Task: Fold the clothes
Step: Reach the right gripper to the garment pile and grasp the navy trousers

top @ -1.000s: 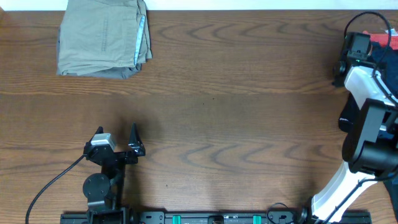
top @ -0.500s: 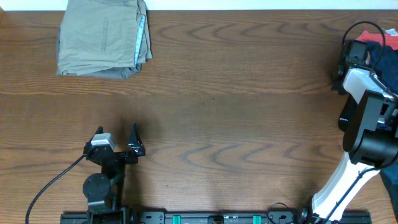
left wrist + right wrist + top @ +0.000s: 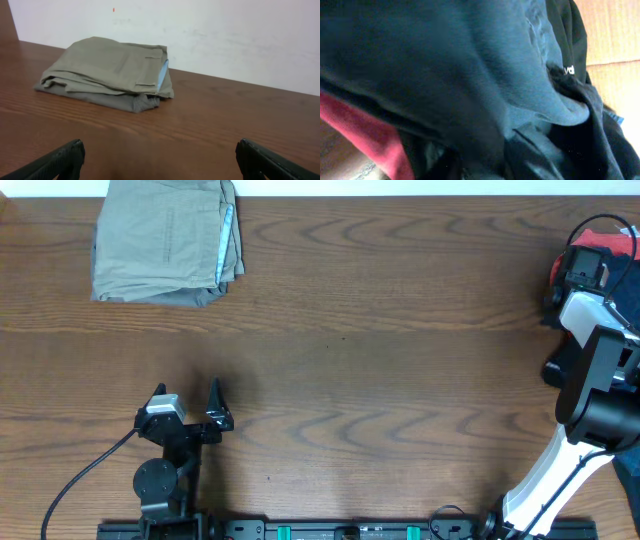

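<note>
Clothes pile (image 3: 470, 75): far right, beneath right fingers; grip hidden, cannot tell.
Left fingers (image 3: 60, 160): spread, empty, well apart.

Your overhead view is evenly lit and sharp. The counter (image 3: 400, 330) shows its grain right across with no glare, and the trousers (image 3: 165, 240) throw only a thin, soft shadow along their near edge. The pale strip (image 3: 400, 187) at the far edge is washed out to white. Your left wrist view is slightly softer: the wall (image 3: 225, 35) is bright and flat, the counter carries a faint sheen, and the left pincer (image 3: 159, 150) shows its fingers (image 3: 55, 162) as dark, blurred shapes in the near corners. Your right wrist view is dim and out of focus, close against dark cloth (image 3: 445, 75); only the far right corner is bright.
</note>
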Available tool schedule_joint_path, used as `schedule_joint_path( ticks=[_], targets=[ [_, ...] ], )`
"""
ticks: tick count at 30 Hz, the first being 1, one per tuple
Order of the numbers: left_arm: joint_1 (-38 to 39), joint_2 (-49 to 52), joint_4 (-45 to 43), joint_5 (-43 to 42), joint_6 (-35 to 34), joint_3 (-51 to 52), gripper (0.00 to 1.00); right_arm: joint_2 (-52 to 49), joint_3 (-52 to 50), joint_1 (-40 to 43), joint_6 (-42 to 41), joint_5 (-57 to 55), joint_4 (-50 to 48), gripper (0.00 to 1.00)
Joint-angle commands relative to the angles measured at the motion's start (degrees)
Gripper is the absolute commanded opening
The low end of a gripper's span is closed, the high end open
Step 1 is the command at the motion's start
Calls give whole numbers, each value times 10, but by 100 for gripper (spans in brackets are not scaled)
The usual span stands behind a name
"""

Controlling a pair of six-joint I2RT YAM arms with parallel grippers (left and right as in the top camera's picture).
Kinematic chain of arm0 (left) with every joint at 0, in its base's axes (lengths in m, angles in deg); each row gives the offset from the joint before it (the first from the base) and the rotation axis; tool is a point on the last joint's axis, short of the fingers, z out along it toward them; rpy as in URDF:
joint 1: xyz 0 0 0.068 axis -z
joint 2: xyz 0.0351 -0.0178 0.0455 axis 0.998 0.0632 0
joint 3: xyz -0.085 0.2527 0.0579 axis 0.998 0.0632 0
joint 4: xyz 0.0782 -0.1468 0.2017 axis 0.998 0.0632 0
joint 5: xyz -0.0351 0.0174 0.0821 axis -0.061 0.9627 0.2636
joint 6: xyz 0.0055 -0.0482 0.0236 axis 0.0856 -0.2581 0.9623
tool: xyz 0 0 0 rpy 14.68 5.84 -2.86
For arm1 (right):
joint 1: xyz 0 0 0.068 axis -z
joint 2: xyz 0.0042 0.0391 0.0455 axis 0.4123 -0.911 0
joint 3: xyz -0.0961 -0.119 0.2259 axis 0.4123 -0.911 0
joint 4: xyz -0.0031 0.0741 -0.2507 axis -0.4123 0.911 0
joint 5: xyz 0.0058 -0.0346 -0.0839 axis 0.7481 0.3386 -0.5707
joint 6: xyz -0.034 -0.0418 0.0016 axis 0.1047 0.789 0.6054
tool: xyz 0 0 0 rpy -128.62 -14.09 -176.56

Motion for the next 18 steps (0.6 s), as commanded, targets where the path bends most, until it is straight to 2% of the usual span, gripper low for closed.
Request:
schedule_joint_path(
  ticks=[1,6,9,11,12,18],
  targets=[
    [1,-4,21,-8,10,9,98,-3,9,7,-24,-21,-2,14],
    [1,-4,21,-8,10,9,98,1,10,6,-34,-32,-1,19],
    [1,-4,21,-8,10,9,98,3,10,6,-34,-33,-1,14],
    [1,-4,21,-8,10,9,98,5,11,6,-37,-33,0,8],
    [1,-4,21,-8,10,9,98,8,11,6,-42,-33,1,1],
    [1,-4,21,-8,10,9,98,54,13,6,-129,-32,27,1]
  ],
)
